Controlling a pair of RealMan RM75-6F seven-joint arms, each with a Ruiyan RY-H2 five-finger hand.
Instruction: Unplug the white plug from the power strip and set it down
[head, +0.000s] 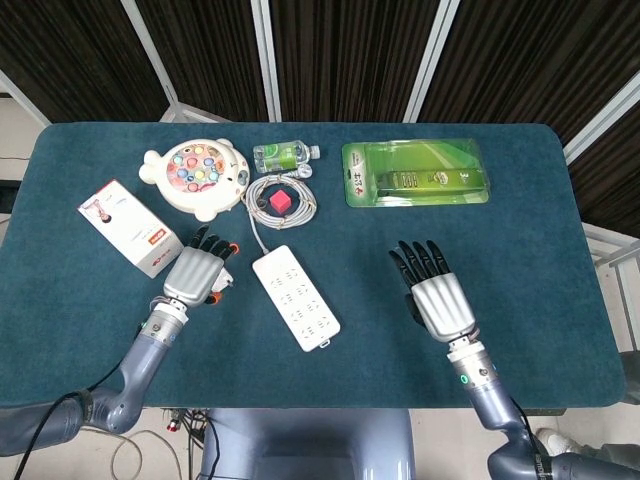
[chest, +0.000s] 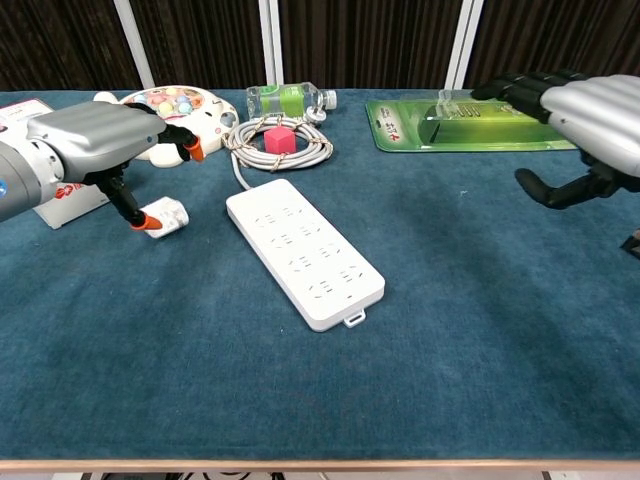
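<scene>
**Q:** Where is the task's object shown, nearest feature first?

**A:** Nearest lies the power strip (chest: 305, 245), with no plug seated in it. Just beside its far left end the white plug (chest: 165, 217) is seen lying on its side on the table (chest: 300, 400). The task is therefore judged nearly complete.

**Q:** How are the hands shown, and what risk is implied?

**A:** Above the plug the left hand (chest: 95, 140) is held with fingers spread, nothing grasped, and the thumb tip just beside the plug; contact cannot be told. If the hand were withdrawn sideways, the plug could be dragged or rolled. The right hand (chest: 585, 105) is shown spread and empty, well apart from the strip. Farther back, the coiled cable (chest: 300, 152) and pink cube (chest: 277, 138) could be snagged by a sweeping retreat.
</scene>
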